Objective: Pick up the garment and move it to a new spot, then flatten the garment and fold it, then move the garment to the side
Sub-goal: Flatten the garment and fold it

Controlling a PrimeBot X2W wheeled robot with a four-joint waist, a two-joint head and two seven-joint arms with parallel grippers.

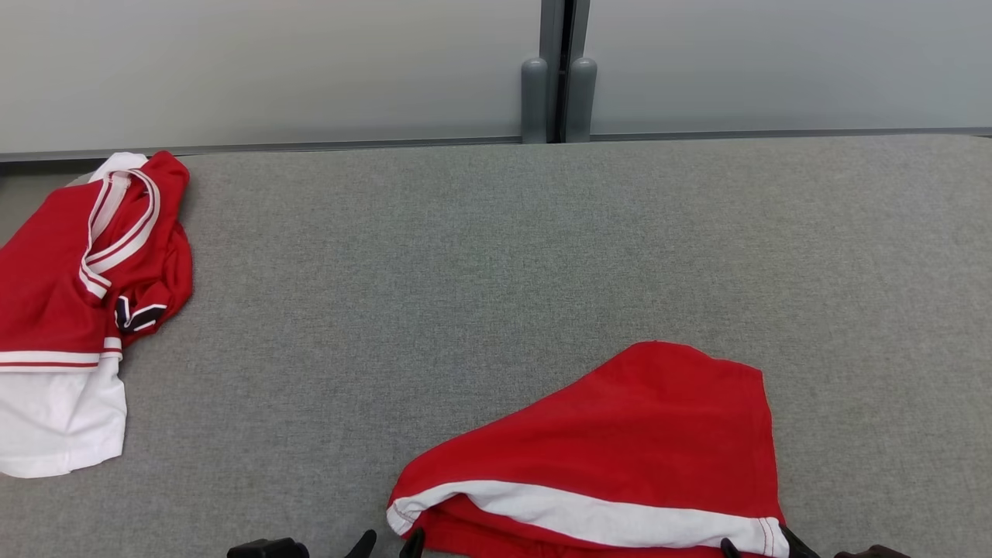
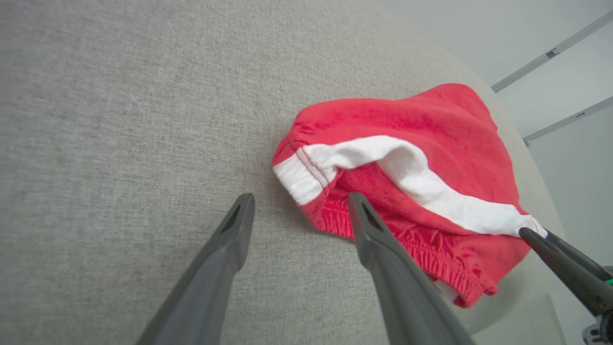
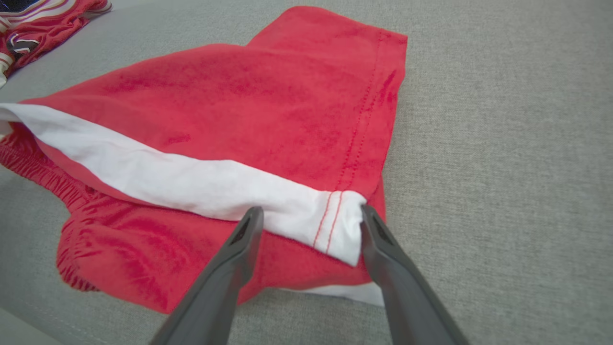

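The garment, red with a white band and a gathered waistband, lies loosely folded near the table's front edge. My left gripper is open at its left corner; in the left wrist view one finger lies over the waistband edge and the other over bare cloth-covered table. My right gripper is open at the garment's right end; in the right wrist view the white band's stitched corner sits between its fingers, with the jaws apart. The right gripper's fingers also touch that end in the left wrist view.
The grey fabric-covered table runs back to a pale wall with a grey post. A second garment, a crumpled red and white jersey, lies at the table's far left.
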